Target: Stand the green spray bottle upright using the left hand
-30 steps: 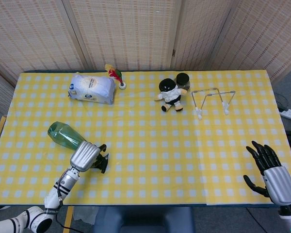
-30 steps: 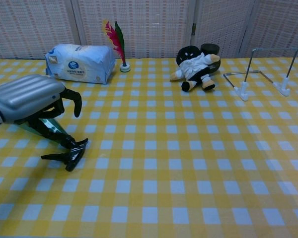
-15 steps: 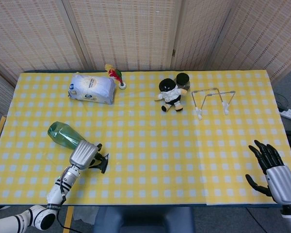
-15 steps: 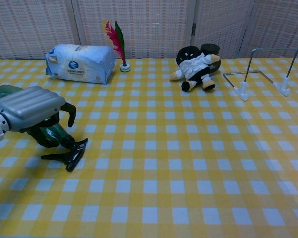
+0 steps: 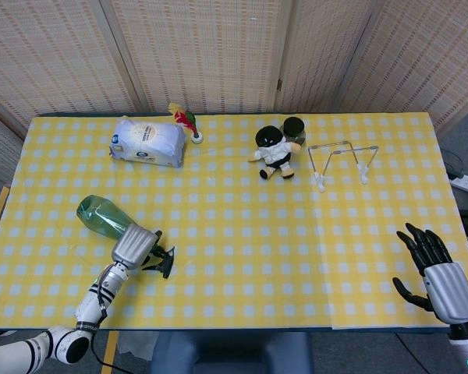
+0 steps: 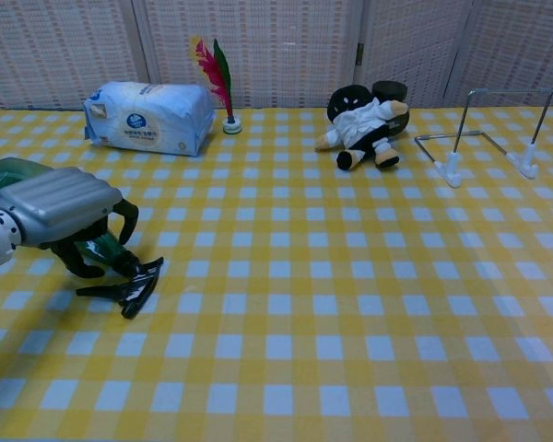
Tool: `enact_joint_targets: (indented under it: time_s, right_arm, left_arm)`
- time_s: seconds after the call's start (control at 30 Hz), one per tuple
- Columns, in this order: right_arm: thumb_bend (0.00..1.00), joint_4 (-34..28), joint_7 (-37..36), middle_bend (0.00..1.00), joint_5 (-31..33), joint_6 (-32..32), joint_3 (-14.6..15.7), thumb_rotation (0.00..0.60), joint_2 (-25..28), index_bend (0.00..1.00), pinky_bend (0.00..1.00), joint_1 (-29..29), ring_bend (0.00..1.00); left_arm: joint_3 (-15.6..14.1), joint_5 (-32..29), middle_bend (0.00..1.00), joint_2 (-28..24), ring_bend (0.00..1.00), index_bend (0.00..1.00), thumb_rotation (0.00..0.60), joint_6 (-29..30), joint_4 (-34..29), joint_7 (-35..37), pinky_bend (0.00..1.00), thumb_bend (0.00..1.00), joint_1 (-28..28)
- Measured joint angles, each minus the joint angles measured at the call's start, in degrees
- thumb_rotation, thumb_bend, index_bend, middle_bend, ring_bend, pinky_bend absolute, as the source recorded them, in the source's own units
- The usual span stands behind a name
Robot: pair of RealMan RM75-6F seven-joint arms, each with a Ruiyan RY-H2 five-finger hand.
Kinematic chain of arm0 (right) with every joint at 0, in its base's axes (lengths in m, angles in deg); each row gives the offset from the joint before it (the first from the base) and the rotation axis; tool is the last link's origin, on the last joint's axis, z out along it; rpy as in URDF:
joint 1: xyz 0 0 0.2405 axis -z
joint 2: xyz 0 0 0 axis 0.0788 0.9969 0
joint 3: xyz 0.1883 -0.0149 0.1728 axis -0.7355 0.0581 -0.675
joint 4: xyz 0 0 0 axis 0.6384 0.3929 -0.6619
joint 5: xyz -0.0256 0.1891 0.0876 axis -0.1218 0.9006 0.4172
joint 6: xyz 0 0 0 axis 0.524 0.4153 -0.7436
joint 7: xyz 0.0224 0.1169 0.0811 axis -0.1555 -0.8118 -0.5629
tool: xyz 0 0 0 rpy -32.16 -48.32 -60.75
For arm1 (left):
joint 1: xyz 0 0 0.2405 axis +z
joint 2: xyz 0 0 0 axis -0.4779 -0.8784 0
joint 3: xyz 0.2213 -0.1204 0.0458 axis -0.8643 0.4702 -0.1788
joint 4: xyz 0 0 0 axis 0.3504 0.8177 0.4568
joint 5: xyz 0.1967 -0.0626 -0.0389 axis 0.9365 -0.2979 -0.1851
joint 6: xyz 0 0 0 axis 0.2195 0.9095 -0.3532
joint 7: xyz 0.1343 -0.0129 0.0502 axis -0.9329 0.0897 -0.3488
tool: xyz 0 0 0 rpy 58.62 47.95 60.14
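The green spray bottle [image 5: 100, 216] lies on its side at the table's front left, its base toward the far left and its black trigger head [image 5: 162, 261] toward the near edge. My left hand [image 5: 135, 245] lies over the bottle's neck with its fingers curled round it. In the chest view the hand [image 6: 60, 207] covers most of the bottle [image 6: 5, 173], and the trigger head [image 6: 129, 290] rests on the cloth. My right hand [image 5: 437, 269] hovers open at the front right corner, holding nothing.
Along the back of the yellow checked table [image 5: 242, 234] sit a pack of wipes [image 5: 147, 142], a feather shuttlecock [image 5: 186, 121], a plush toy [image 5: 274, 152] with a dark jar [image 5: 295, 126] behind it, and a wire rack [image 5: 343, 160].
My left hand has sunk lower onto the bottle's neck and drawn its fingers in around it. The right hand shifted slightly at the front right corner.
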Motion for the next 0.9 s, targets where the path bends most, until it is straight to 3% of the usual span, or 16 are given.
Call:
enact_joint_targets:
  time_s: [0.43, 0.7, 0.9]
  right_arm:
    - [0.37, -0.18, -0.03, 0.00, 0.42, -0.41, 0.01, 0.600, 0.30, 0.00, 0.00, -0.02, 0.00]
    - [0.37, -0.14, -0.29, 0.00, 0.23, -0.05, 0.06, 0.600, 0.46, 0.00, 0.00, 0.14, 0.00]
    - [0.37, -0.06, -0.39, 0.00, 0.23, -0.10, 0.07, 0.600, 0.44, 0.00, 0.00, 0.13, 0.00]
  left_arm:
    - [-1.54, 0.96, 1.00, 2.21, 1.00, 0.54, 0.600, -0.50, 3.74, 1.83, 1.00, 0.23, -1.78]
    - [-2.14, 0.70, 1.00, 2.84, 1.00, 0.60, 0.600, -0.71, 4.47, 1.64, 1.00, 0.38, -2.34]
    - [-1.95, 0.86, 1.00, 2.29, 1.00, 0.62, 0.600, 1.12, 3.32, 1.69, 1.00, 0.44, -2.13]
